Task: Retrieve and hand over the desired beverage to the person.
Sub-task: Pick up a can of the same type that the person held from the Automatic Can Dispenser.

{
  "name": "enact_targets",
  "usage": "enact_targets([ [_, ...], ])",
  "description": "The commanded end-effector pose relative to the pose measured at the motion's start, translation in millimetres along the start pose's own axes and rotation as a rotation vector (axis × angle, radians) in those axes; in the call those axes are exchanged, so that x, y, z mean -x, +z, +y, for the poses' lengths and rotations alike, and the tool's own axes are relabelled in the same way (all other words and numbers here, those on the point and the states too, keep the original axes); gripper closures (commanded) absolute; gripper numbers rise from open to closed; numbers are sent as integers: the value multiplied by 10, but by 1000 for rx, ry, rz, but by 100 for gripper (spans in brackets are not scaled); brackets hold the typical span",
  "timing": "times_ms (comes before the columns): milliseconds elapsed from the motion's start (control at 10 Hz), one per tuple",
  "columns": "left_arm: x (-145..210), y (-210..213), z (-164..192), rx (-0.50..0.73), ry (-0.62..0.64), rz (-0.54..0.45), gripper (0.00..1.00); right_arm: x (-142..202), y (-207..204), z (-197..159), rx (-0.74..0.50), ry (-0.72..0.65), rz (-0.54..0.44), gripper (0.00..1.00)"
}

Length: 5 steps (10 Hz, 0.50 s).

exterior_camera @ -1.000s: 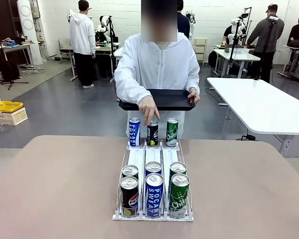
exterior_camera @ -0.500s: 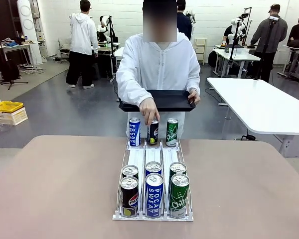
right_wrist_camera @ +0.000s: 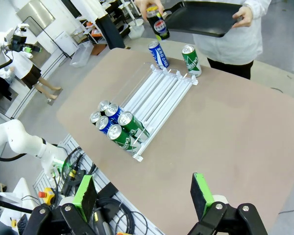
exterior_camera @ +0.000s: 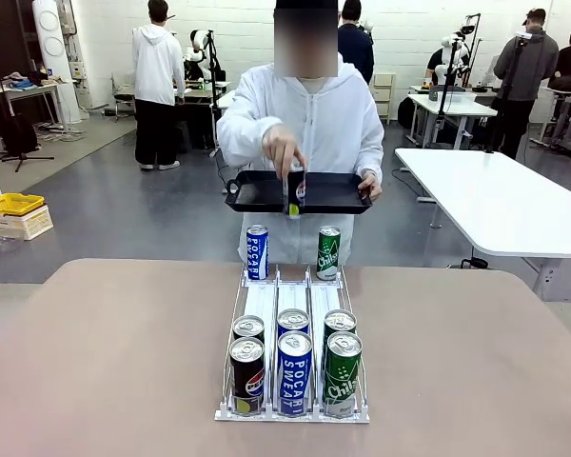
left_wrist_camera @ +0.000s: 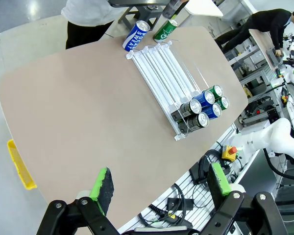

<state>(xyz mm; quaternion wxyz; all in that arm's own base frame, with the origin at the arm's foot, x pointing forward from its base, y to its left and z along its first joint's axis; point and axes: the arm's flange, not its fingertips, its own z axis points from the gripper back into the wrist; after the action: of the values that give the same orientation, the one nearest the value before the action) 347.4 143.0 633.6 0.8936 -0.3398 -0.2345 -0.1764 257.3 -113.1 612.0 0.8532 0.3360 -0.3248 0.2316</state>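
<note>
Person point(exterior_camera: 309, 119) at table's point(exterior_camera: 105, 362) far edge has lifted dark Pepsi can point(exterior_camera: 296, 195) from there to above black tray point(exterior_camera: 338, 190). Spread, empty: left gripper point(left_wrist_camera: 160, 181), right gripper point(right_wrist_camera: 143, 191). Robot retrieval and handover judged not begun.

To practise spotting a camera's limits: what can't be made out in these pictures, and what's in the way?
- Front view: the labels of the rear cans, hidden by the front cans.
- Front view: the print on the held can, partly covered by the person's hand and too small to read.
- Left wrist view: the tray, cut off by the top edge.
</note>
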Motion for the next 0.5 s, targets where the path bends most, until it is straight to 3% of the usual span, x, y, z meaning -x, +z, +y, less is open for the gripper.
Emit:
enact_targets([
  [0, -19, 10, 1, 1, -10, -17, 0, -6, -14, 12, -19, 14, -15, 0],
  [400, -19, 10, 1, 1, -10, -17, 0, -6, -14, 12, -19, 14, -15, 0],
])
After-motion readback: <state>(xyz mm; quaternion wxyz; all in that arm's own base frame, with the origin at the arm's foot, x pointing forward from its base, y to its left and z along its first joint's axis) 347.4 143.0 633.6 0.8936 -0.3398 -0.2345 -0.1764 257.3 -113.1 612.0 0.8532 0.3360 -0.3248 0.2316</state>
